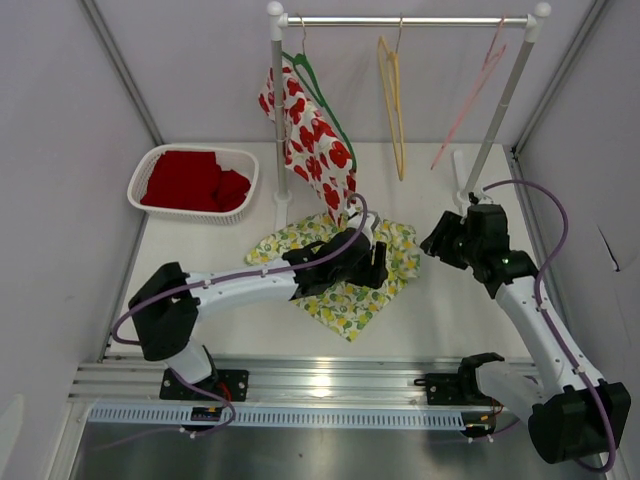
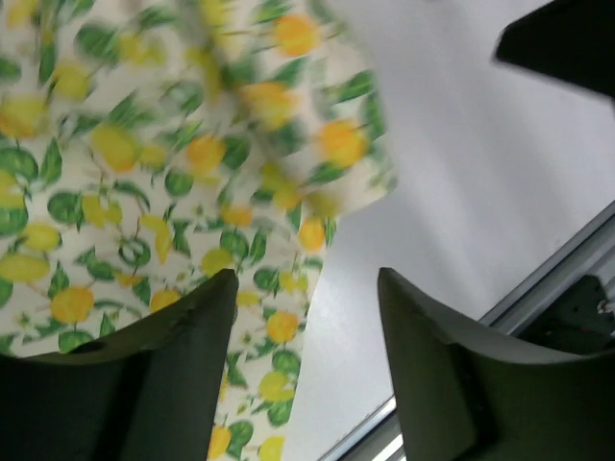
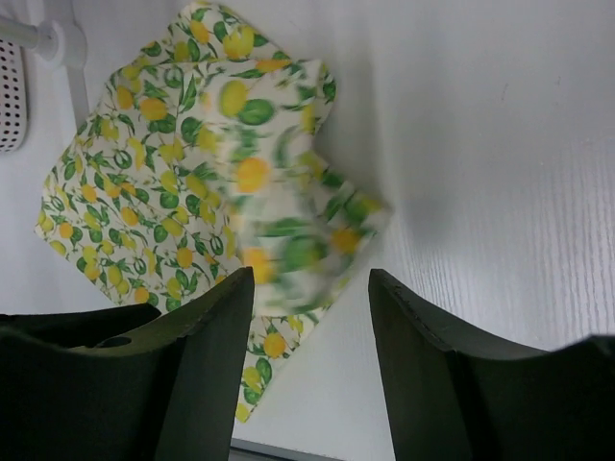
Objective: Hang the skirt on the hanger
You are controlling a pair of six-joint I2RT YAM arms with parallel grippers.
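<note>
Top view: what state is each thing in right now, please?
Lemon skirt: crumpled on the table, unhung.
Red-flowered garment: hanging on the rail.
Yellow hanger: empty.
Pink hanger: empty.
Basket: holds red cloth.
Left jaws: open.
Right jaws: open.

No lettering, brand, number or sign could be read in any view. The lemon-print skirt point(image 1: 345, 310) bore only its fruit pattern.
</note>
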